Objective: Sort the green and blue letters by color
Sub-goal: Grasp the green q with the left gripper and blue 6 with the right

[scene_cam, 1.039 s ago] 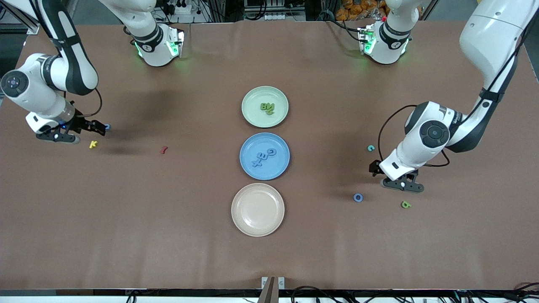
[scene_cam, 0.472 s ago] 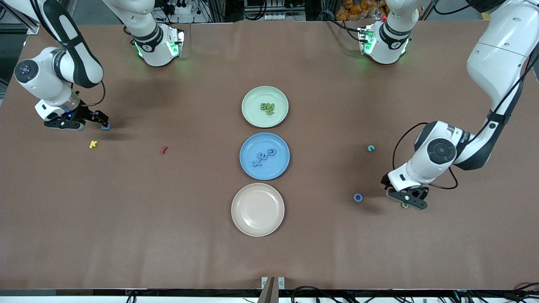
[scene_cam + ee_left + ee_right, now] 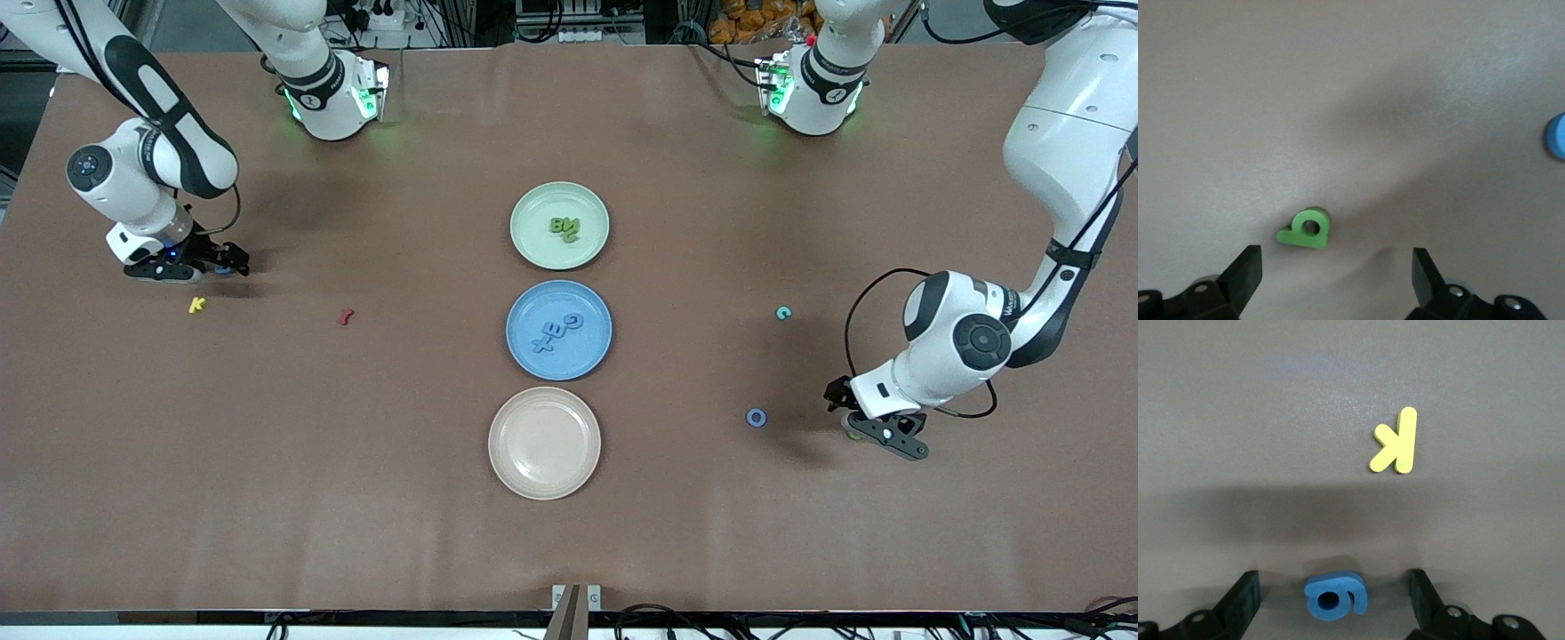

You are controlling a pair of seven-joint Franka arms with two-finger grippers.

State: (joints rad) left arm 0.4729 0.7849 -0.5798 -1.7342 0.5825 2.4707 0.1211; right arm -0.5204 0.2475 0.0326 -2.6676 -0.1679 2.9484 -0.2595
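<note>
A blue letter lies flat on the table between the open fingers of my right gripper, touching neither finger. In the front view that right gripper is low at the right arm's end of the table. My left gripper hovers open just over a green letter, which lies a little ahead of the left gripper's fingertips. A blue ring letter lies on the table close by. The green plate holds green letters. The blue plate holds blue letters.
A beige plate stands nearer the camera than the blue plate. A yellow K lies close to the right gripper, and a dark red piece lies toward the plates. A teal piece lies on the left arm's side.
The right gripper slid in around the blue letter. The left gripper moved toward the camera and came down over the green letter. Both stayed open.
</note>
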